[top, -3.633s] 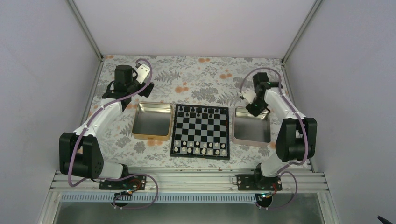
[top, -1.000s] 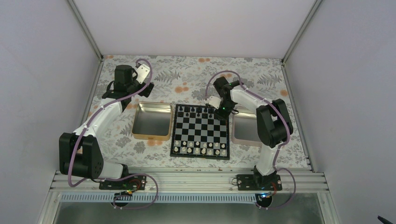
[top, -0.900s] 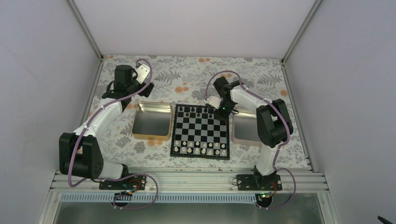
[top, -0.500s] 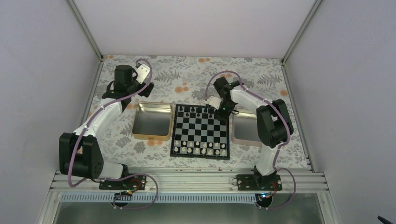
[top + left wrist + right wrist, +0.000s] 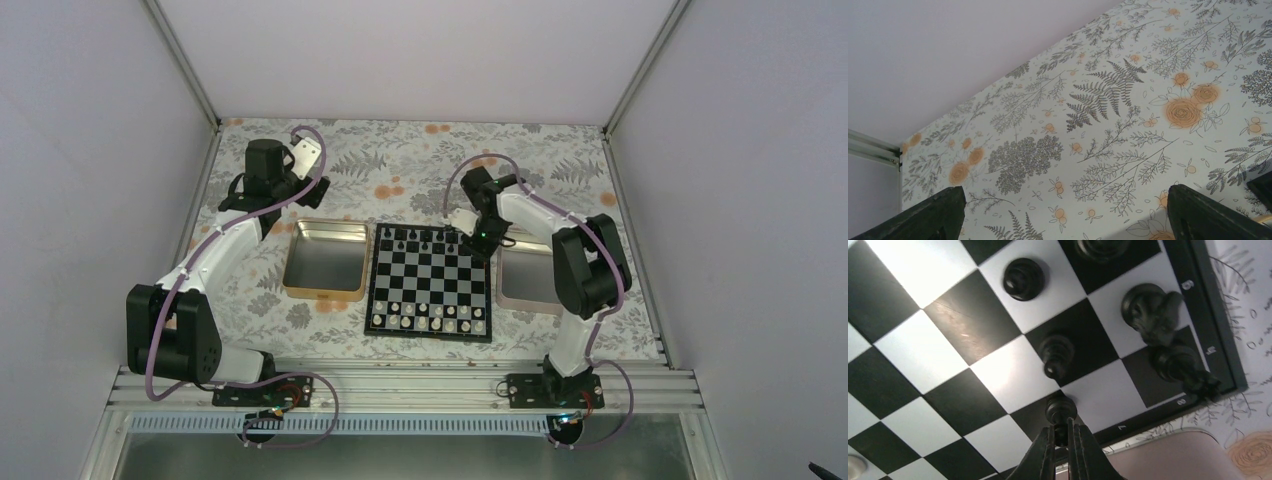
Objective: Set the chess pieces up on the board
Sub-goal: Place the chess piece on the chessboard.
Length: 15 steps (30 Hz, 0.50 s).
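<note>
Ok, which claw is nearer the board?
Right. The right claw is over the board's far right corner, gripping a black pawn; the left claw hangs beyond the gold tray.

Your top camera looks down from high behind over the whole table [image 5: 420, 160]. Your left wrist camera faces low across it toward the wall [image 5: 948, 50]. Your right wrist camera hangs close over the board [image 5: 973, 335] corner, also in the top view.

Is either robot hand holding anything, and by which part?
The right gripper pinches a black chess piece below its head; the left gripper holds nothing.
</note>
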Tool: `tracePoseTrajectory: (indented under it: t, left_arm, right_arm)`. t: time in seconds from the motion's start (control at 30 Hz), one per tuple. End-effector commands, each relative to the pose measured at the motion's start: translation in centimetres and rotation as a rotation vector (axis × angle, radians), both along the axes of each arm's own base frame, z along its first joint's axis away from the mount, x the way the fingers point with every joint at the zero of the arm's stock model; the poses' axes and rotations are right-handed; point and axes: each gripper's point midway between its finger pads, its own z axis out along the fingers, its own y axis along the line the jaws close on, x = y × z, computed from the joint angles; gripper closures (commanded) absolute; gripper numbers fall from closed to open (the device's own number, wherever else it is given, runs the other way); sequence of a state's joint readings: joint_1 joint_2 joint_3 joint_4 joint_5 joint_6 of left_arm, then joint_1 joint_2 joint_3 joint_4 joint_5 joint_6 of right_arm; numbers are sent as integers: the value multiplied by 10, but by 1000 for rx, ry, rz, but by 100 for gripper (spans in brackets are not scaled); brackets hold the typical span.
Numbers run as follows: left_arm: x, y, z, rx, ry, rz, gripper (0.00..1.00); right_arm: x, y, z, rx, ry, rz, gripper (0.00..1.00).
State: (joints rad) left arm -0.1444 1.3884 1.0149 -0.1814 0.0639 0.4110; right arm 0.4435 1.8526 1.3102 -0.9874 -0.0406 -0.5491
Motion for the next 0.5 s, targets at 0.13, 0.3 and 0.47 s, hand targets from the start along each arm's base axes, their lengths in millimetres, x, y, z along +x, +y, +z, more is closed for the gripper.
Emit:
tracePoseTrajectory:
  t: [0.13,0.3,0.47]
  left_arm:
    - [0,-4,3,-1,-14,-20,0]
    - [1,-4,3,-1,-12,-20,0]
    - [1,-4,3,0,-14,-19,0]
  right_arm:
    - [15,-22,11,-33,-42,-52,95]
    - [19,-23,18,-19,-50,-57,95]
    - [21,-15,27,20,-51,-47,95]
